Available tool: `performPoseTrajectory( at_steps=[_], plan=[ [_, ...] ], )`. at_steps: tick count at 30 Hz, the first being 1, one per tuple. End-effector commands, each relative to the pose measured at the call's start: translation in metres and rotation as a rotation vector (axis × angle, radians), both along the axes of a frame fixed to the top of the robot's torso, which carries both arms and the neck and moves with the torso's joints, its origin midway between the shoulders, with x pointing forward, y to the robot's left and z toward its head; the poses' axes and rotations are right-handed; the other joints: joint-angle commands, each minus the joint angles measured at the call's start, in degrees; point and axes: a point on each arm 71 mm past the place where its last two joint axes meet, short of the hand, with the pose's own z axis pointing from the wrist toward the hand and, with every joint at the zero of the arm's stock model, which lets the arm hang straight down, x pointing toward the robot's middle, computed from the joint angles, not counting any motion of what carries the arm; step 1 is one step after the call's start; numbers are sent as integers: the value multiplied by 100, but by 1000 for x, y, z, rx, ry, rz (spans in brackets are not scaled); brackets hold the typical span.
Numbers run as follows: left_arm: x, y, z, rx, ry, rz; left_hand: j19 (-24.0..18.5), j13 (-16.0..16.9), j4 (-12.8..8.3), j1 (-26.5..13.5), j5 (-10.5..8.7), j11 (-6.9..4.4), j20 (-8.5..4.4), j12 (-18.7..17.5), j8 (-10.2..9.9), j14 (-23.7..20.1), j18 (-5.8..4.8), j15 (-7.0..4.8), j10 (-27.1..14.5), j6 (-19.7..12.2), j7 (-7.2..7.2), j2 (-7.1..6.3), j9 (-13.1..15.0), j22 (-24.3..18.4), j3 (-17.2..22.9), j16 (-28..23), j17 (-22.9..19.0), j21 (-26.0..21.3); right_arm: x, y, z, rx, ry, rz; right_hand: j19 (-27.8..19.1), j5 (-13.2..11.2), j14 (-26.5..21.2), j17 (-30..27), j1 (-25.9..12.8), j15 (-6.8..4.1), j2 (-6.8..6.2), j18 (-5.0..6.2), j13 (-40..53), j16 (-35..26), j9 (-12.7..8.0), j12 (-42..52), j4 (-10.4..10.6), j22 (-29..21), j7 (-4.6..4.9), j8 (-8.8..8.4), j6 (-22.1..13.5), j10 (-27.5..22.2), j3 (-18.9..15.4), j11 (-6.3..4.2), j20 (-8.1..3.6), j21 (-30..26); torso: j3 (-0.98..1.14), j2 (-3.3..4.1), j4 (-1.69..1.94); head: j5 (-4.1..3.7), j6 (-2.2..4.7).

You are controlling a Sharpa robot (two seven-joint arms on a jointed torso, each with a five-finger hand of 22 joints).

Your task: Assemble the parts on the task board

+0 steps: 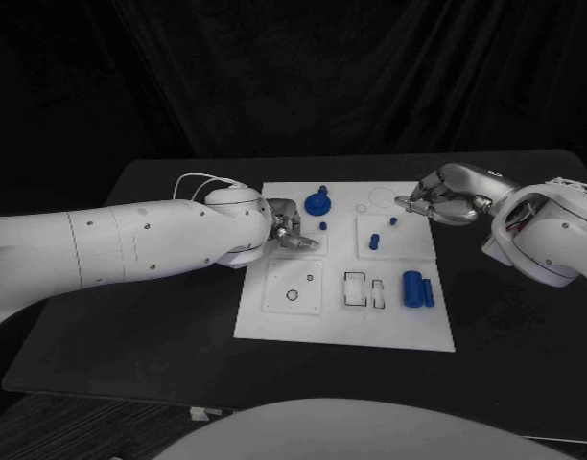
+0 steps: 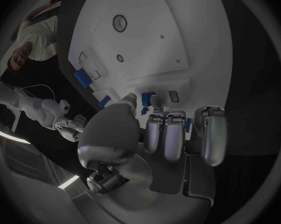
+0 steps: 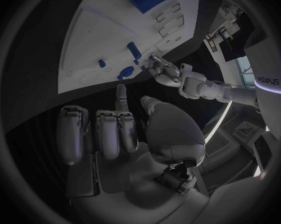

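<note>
Resting mid-desk (image 1: 128, 182), task board (image 1: 342, 321) is carrying blue parts (image 1: 417, 288). Left hand (image 1: 288, 233) is hovering at its left edge, right hand (image 1: 432, 199) at its far right corner; whether either is holding anything I cannot tell. Risk: crowding fingers could nudge loose parts.

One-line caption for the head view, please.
Both hands, left and right, hover over the white board's far half, blue parts lying on it.
</note>
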Motion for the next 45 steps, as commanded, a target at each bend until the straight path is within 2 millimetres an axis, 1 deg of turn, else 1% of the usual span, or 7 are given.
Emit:
performPoseTrajectory(
  at_steps=[1,13,23,30,39,43,45],
  plan=[
    [0,-2,2,7,16,-9,229,1510,-14,-44,-25,-20,-48,15,22,595,53,-33,606,-42,-10,28,11,1273,-34,15,1510,20,0,-1,-2,-11,14,-14,267,-25,516,1191,9,17,28,68,1158,-27,9,-38,0,1300,3,36,-37,402,22,19,24,-32,2,1,0,14,0],
    [1,0,4,15,17,-4,229,1510,-23,15,8,-25,-49,15,23,595,53,-36,606,-37,-16,118,56,1272,-21,15,1510,18,0,-1,-2,-14,19,-13,265,-36,514,1184,2,16,29,70,1151,-30,13,-43,0,1298,2,40,-43,400,21,18,22,-38,3,0,0,8,0],
    [0,1,7,-21,-11,-4,235,1510,-17,67,-217,-33,-53,15,24,595,51,-42,606,-3,-26,206,126,1275,-55,15,1510,28,0,-1,-3,-16,22,-13,264,-40,514,1184,-3,15,36,70,1146,-31,15,-46,1,1298,1,42,-46,398,22,18,21,-40,-1,2,2,8,0],
    [1,3,12,-91,-79,3,253,1510,2,-145,-617,-44,-66,15,-4,595,44,-55,606,25,-36,220,232,1284,-328,15,1510,58,0,-1,-3,-17,23,-13,264,-40,514,1184,-3,15,36,70,1146,-31,15,-46,1,1298,1,42,-46,398,22,18,21,-40,-1,-1,0,11,0],
    [0,4,19,-158,-141,-9,269,1510,-2,-339,-634,-62,-83,15,0,595,37,-71,606,63,-56,177,278,1294,-547,15,1510,93,0,-1,-4,-18,25,-13,261,-41,512,1177,-5,15,42,72,1143,-34,16,-48,2,1295,1,43,-47,396,24,17,21,-47,1,0,1,10,0],
    [0,6,30,-171,-164,-17,278,1510,-58,96,-540,-86,-97,15,-54,595,34,-91,606,172,-85,282,276,1297,-456,15,1510,106,0,-2,-3,-18,25,-15,262,-43,512,1176,-7,15,46,71,1139,-34,17,-50,2,1296,1,44,-48,395,25,17,21,-45,-1,1,-1,9,0],
    [1,8,37,-166,-170,-18,275,1510,-31,226,-364,-84,-101,15,-211,595,36,-90,606,239,-80,281,180,1295,-466,15,1510,99,0,-2,-3,-18,24,-16,262,-43,512,1176,-7,15,46,71,1139,-34,17,-50,2,1296,1,44,-48,395,25,17,21,-45,0,0,0,17,0]
  ],
)
